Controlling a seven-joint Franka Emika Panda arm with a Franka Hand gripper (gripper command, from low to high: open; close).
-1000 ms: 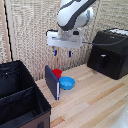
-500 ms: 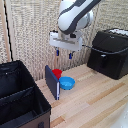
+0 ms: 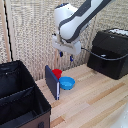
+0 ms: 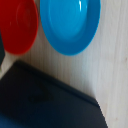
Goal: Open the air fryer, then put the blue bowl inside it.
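While my claw point(image 3: 65, 56) hangs up high, holding nothing, fingers wide apart, I see the bowl point(image 3: 66, 83) at twelve o'clock.

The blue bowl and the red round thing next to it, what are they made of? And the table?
The blue bowl looks like smooth plastic: one even bright colour with a soft shine inside. The red round thing looks like the same sort of glossy plastic, though the picture is blurry. The table looks like pale wood, with plank lines and grain showing.
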